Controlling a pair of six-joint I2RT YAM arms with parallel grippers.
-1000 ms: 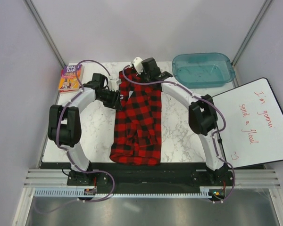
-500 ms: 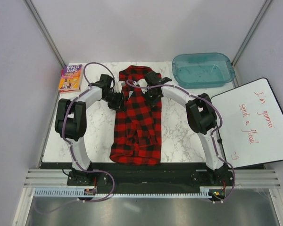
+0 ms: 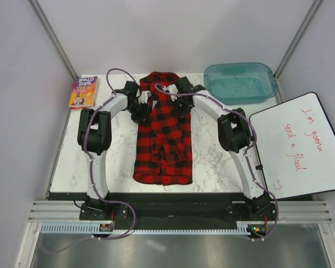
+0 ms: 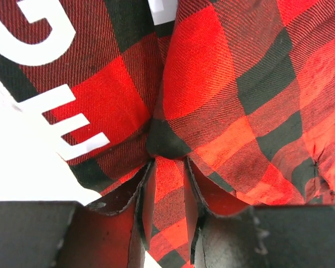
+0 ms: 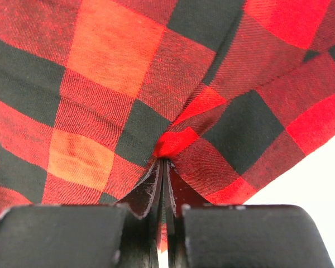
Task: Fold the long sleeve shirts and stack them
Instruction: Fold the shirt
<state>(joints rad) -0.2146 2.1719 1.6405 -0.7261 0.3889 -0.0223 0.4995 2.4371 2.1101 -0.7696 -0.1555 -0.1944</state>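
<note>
One long sleeve shirt [image 3: 163,142], red-and-black check, lies as a long narrow strip down the middle of the marble table. My left gripper [image 3: 143,109] sits at its far left edge, and my right gripper [image 3: 177,101] is on its far part. In the left wrist view the left gripper [image 4: 168,187] is part open over a raised fold of the shirt [image 4: 240,84], beside white lettering [image 4: 42,42]. In the right wrist view the right gripper [image 5: 163,170] is shut tight on a pinch of the shirt [image 5: 100,84].
A colourful paperback book [image 3: 84,92] lies at the far left corner. A teal plastic tray [image 3: 240,82] stands at the far right. A whiteboard [image 3: 301,146] with red writing overhangs the table's right edge.
Both arms have reached farther away, dragging the shirt toward the far edge. Its near hem has left the front edge. The left gripper has stayed at the cloth's left edge and narrowed.
</note>
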